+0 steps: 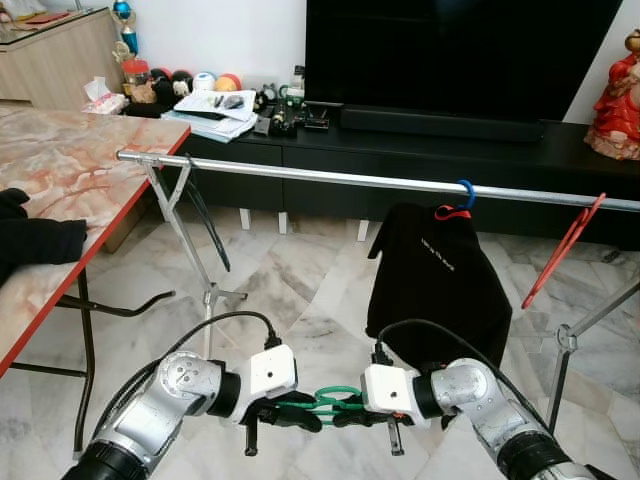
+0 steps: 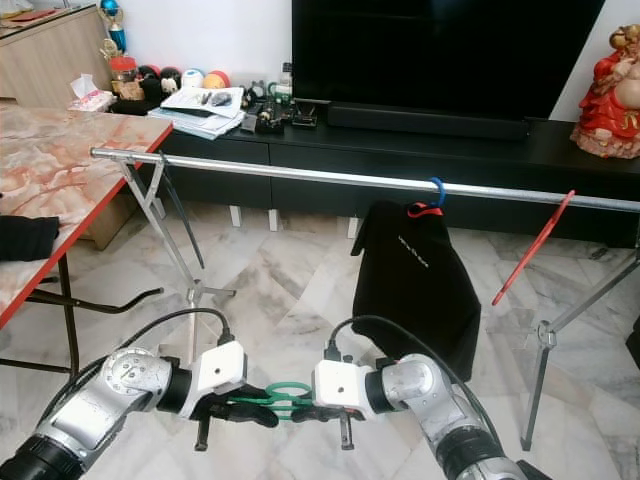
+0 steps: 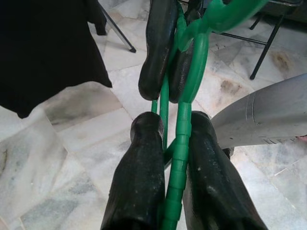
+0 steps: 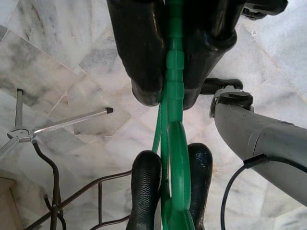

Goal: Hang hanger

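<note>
Green hanger [image 1: 333,403]: held low in front of the robot, between the 2 grippers, above the marble floor [image 1: 300,280] and well below the rail.
Left gripper [image 1: 290,411]: closed on one end of the green hanger; in the left wrist view its 2 black fingers [image 3: 139,177] press the green plastic from both sides.
Right gripper [image 1: 352,410]: closed on the other end of the same hanger, facing the left gripper, fingertips nearly meeting; in the right wrist view its fingers [image 4: 139,52] pinch the green bar.
Rail [image 1: 350,181]: a metal bar running across the view at the height of the table edge, held up by folding legs [image 1: 185,240].
Black shirt [image 1: 440,280]: hangs from the rail on a blue hanger [image 1: 465,193].
Red hanger [image 1: 563,250]: bare, hooked on the rail to the right of the shirt, tilted.
Table [image 1: 70,170]: marble top with a red edge, on the robot's left; a dark cloth [image 1: 35,240] lies on it.
Background: a black TV [image 1: 460,50] on a low black cabinet [image 1: 420,160], with papers [image 1: 215,105] and small items on top.
</note>
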`<state>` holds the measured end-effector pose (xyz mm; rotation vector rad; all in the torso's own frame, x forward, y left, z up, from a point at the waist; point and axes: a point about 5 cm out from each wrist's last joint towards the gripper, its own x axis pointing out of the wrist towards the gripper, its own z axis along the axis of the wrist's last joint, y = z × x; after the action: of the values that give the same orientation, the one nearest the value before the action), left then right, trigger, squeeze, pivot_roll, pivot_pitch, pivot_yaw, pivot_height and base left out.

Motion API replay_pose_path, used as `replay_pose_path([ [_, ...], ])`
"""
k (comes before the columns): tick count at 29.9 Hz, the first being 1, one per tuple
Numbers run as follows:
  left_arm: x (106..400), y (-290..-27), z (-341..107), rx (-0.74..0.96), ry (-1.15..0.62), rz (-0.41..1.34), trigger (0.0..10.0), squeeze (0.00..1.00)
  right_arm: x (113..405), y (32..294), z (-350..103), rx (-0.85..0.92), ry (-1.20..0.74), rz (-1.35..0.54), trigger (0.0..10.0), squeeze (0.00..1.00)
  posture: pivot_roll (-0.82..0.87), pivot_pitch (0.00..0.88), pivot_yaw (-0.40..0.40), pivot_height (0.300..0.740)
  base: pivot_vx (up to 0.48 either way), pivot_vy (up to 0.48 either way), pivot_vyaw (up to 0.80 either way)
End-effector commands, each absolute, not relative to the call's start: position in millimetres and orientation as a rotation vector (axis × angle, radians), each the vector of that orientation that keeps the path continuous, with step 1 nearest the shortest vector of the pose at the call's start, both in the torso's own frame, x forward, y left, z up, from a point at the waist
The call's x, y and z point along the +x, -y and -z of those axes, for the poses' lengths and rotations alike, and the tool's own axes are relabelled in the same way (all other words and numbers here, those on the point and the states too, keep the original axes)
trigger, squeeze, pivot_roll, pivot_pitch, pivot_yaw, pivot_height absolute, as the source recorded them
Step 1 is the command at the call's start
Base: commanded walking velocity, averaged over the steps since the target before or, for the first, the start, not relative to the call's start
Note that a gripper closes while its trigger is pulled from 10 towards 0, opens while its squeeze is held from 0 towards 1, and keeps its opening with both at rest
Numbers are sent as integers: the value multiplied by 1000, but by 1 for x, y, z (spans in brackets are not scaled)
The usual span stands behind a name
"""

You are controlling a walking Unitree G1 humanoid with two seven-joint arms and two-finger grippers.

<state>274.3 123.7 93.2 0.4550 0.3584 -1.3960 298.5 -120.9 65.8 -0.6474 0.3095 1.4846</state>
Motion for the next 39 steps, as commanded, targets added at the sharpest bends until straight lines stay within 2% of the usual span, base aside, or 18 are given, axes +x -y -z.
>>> replay_pose_path([
  [1, 273, -125, -90, 461, -379, 1414, 0, 0, 303, 121, -74, -634, -261, -1465, 10000, 0, 125, 31, -26, 740, 0, 0, 0],
  [17, 275, -133, -84, 498, -403, 1367, 0, 0, 304, 125, -72, -628, -300, -1452, 10000, 0, 126, 28, -30, 740, 0, 0, 0],
  [18, 275, -134, -84, 499, -406, 1364, 0, 0, 304, 125, -72, -627, -301, -1453, 10000, 616, 126, 28, -30, 740, 0, 0, 0],
  [19, 275, -135, -83, 506, -411, 1357, 0, 0, 304, 125, -72, -625, -302, -1453, 10000, 906, 127, 27, -32, 740, 0, 0, 0],
  [20, 276, -136, -82, 515, -417, 1354, 0, 0, 304, 126, -72, -617, -308, -1455, 10000, 1000, 127, 27, -32, 740, 0, 0, 0],
  [30, 275, -144, -75, 546, -443, 1341, 0, 0, 303, 130, -72, -620, -332, -1474, 10000, 1000, 125, 24, -34, 740, 0, 0, 0],
  [35, 272, -159, -66, 563, -491, 1293, 0, 0, 306, 145, -70, -671, -381, -1424, 10000, 988, 125, 23, -37, 740, 0, 0, 0],
  [36, 270, -165, -61, 554, -507, 1266, 0, 0, 307, 150, -69, -683, -396, -1385, 10000, 0, 128, 23, -36, 740, 0, 0, 0],
  [39, 266, -173, -51, 498, -525, 1201, 0, 0, 310, 158, -65, -684, -423, -1307, 10000, 0, 128, 23, -36, 740, 0, 0, 0],
])
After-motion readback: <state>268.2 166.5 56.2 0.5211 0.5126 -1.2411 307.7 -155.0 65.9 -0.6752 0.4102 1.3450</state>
